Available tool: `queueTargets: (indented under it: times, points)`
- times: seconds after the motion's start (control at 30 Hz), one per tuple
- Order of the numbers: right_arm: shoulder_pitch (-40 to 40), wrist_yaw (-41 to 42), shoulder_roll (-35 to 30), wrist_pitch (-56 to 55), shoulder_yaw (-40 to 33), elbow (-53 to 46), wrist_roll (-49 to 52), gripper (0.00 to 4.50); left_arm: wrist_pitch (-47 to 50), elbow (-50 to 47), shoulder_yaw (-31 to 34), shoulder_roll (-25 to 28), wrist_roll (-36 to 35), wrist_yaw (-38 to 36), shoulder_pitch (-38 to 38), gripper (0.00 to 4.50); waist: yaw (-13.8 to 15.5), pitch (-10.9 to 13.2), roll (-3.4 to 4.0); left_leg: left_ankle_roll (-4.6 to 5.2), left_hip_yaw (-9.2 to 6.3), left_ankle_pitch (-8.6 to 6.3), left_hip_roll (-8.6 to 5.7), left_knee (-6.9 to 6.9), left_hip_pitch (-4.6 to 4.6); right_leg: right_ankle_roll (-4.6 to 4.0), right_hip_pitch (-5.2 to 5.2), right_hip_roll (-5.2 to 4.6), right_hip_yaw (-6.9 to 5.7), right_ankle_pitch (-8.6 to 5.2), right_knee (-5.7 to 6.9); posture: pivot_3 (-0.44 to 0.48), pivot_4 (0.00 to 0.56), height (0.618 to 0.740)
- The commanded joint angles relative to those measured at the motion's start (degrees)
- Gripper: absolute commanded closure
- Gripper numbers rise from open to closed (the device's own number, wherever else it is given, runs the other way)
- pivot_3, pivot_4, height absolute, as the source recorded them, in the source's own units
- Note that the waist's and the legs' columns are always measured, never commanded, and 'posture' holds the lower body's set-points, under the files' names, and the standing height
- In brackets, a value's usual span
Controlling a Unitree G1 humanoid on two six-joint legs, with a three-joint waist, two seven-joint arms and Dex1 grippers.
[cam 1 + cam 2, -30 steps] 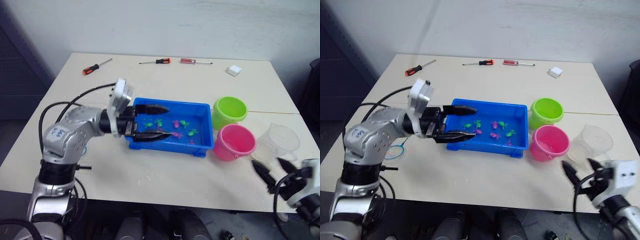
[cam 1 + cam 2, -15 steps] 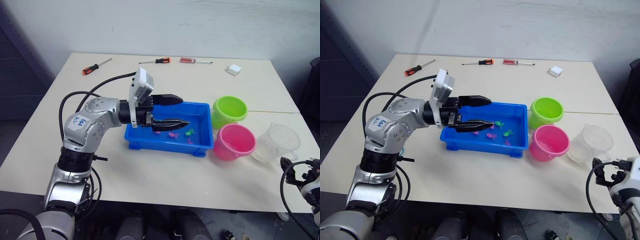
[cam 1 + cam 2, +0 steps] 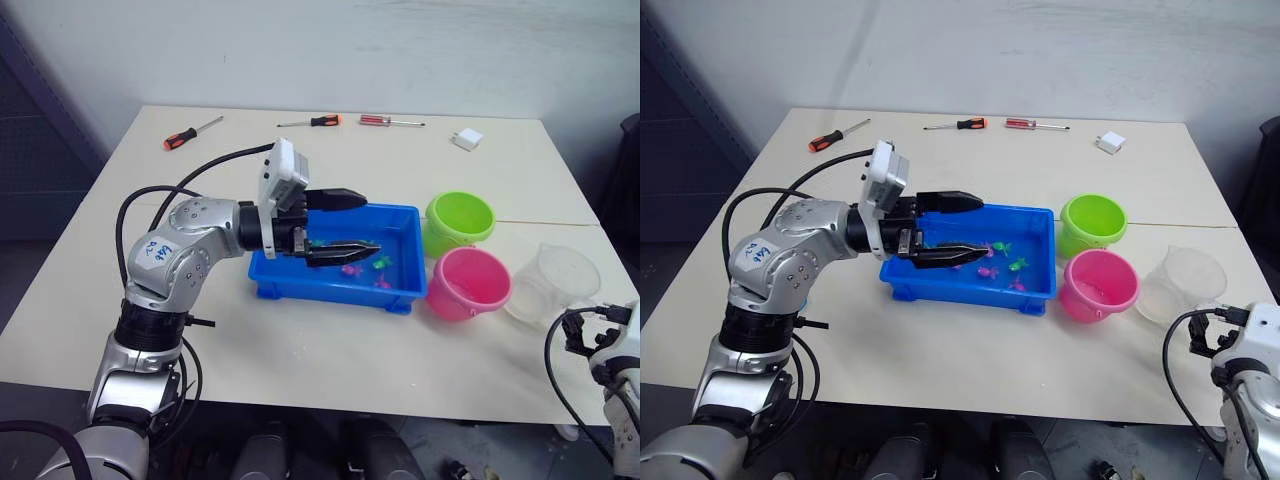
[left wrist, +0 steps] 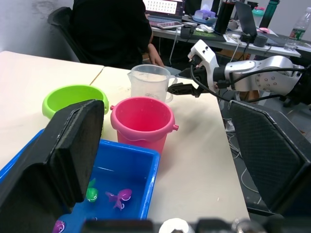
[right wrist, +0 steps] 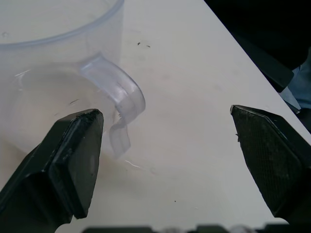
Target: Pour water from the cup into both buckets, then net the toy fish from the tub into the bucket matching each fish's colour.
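The left gripper (image 3: 345, 222), fingers spread and empty, hovered over the tub (image 3: 330, 287). The right gripper (image 5: 165, 160), fingers spread, faced the cup (image 3: 553, 286) handle, at the pink bucket's (image 3: 468, 284) 3 o'clock.

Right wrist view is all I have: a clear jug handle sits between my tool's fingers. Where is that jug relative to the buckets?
Observer: The clear measuring jug stands on the table just to the robot's right of the pink bucket, near the table's right edge.
Operator: And the green one?
Observer: The lime green bucket stands just behind the pink one, beside the right end of the blue tub.
Operator: What is the left tool doing?
Observer: The left tool is open and hangs over the tub, above the toy fish.
Operator: Is the right tool on the jug?
Observer: No, the right tool is open, with the handle between its fingers, untouched.
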Motion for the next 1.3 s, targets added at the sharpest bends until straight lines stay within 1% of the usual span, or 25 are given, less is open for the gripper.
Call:
queueTargets:
  times: [0.03,0.23,0.5,0.53,0.57,0.63,0.67,0.7,0.77,0.8,0.83,0.93,1.07,1.23,1.3]
  points:
    - [-1.69,-1.61,0.08,-3.42,-1.39,1.97,-1.42,0.00,-0.56,-2.65,1.03,0.82,-0.20,-0.04,-0.38,0.08,0.04,0.00,0.00,0.00,0.01,0.00,0.00,0.00,-0.01,0.00,0.00,0.00,0.00,0.00,0.00,0.000,0.150,0.740]
    - [-5.25,-4.73,0.80,-5.82,-1.51,7.48,-2.75,0.00,-0.88,-2.24,0.95,1.62,0.48,0.18,-0.27,0.08,-0.01,-0.01,0.01,0.01,0.02,0.00,0.00,0.00,-0.01,0.00,-0.01,0.00,0.01,0.00,0.00,0.000,0.150,0.740]
    - [-9.67,-4.12,2.35,-9.38,-2.70,12.92,0.32,0.00,-0.44,-2.46,1.67,2.46,-0.12,0.37,-0.54,0.08,-0.11,0.00,0.02,0.02,0.04,0.01,0.00,0.00,-0.03,0.00,-0.06,0.00,0.03,0.00,0.04,0.000,0.150,0.740]
    - [-10.38,-3.78,2.71,-10.17,-3.16,13.73,1.17,0.57,-0.49,-2.45,1.69,2.48,-0.05,0.43,-0.52,0.00,-0.15,0.00,0.02,0.02,0.05,0.01,0.00,0.00,-0.02,0.00,-0.05,0.00,0.03,0.00,0.04,0.000,0.150,0.740]
    - [-10.82,-3.47,2.87,-10.72,-3.37,14.23,1.74,0.84,-0.52,-2.46,1.68,2.50,0.02,0.47,-0.47,0.00,-0.16,0.00,0.02,0.02,0.05,0.01,0.00,0.00,-0.02,0.00,-0.05,0.00,0.03,0.00,0.05,0.000,0.150,0.740]
    - [-11.25,-2.91,3.05,-11.50,-3.56,14.80,2.49,1.84,-0.62,-2.49,1.60,2.56,0.20,0.49,-0.31,0.00,-0.11,0.00,0.03,0.02,0.05,0.01,0.00,-0.01,-0.02,0.00,-0.06,0.00,0.03,0.00,0.05,0.000,0.150,0.740]
    - [-11.51,-2.61,3.29,-11.88,-3.81,15.00,3.25,2.18,-0.66,-2.52,1.56,2.57,0.25,0.49,-0.25,0.00,-0.08,0.01,0.04,0.02,0.05,0.01,0.00,-0.01,-0.04,0.00,-0.08,0.00,0.03,0.00,0.05,0.000,0.150,0.740]
    - [-11.77,-2.36,3.54,-12.17,-4.14,15.17,4.16,2.77,-0.68,-2.50,1.56,2.56,0.28,0.54,-0.22,0.00,-0.06,0.00,0.04,0.02,0.05,0.01,0.00,-0.01,-0.05,0.00,-0.08,0.00,0.03,0.00,0.05,0.000,0.150,0.740]
    - [-12.00,-2.00,3.74,-12.81,-4.55,15.32,5.30,3.63,-0.75,-2.46,1.57,2.56,0.32,0.59,-0.18,0.00,-0.02,0.00,0.04,0.03,0.05,0.01,0.00,-0.01,-0.07,0.00,-0.08,0.00,0.03,0.00,0.03,0.000,0.150,0.740]
    - [-12.02,-1.81,3.78,-13.00,-4.76,15.24,5.81,4.16,-0.79,-2.42,1.57,2.57,0.33,0.59,-0.17,0.00,-0.01,0.01,0.04,0.03,0.05,0.01,0.00,-0.01,-0.07,0.00,-0.08,0.00,0.03,0.00,0.03,0.000,0.150,0.740]
    - [-11.90,-1.55,3.67,-13.13,-4.85,14.98,6.16,4.48,-0.86,-2.35,1.57,2.56,0.35,0.57,-0.15,0.00,0.01,0.01,0.04,0.03,0.05,0.01,0.00,-0.01,-0.07,0.00,-0.08,0.00,0.03,0.00,0.03,0.000,0.150,0.740]
    - [-11.28,-0.82,3.05,-13.55,-4.96,13.82,6.65,4.48,-1.08,-2.22,1.45,2.46,0.46,0.52,-0.01,0.00,0.00,0.00,0.04,0.03,0.05,0.00,0.00,-0.01,-0.08,0.00,-0.08,0.00,0.03,0.00,0.02,0.000,0.150,0.740]
    - [-9.29,0.00,0.74,-14.30,-4.80,9.82,5.21,4.48,-1.48,-1.68,1.07,2.18,0.74,0.28,-0.05,0.00,0.03,-0.01,0.14,0.03,0.06,0.01,0.00,-0.01,-0.10,0.00,-0.13,0.00,0.04,0.00,0.04,0.000,0.150,0.740]
    - [-5.65,1.99,-3.07,-16.05,-2.19,3.51,0.28,4.48,-2.11,-1.11,-0.15,1.99,1.75,-0.47,0.38,0.00,-0.06,-0.02,0.20,0.04,0.10,0.02,0.00,-0.01,-0.19,0.00,-0.24,0.01,0.08,0.00,0.07,0.000,0.150,0.740]
    - [-3.64,2.76,-5.38,-17.01,-0.16,0.07,-3.86,4.48,-2.58,-0.73,-0.78,1.75,2.38,-0.67,0.68,0.00,-0.15,-0.03,0.22,0.01,0.11,0.04,0.00,-0.02,-0.18,0.00,-0.24,0.03,0.09,0.00,0.08,0.000,0.150,0.740]
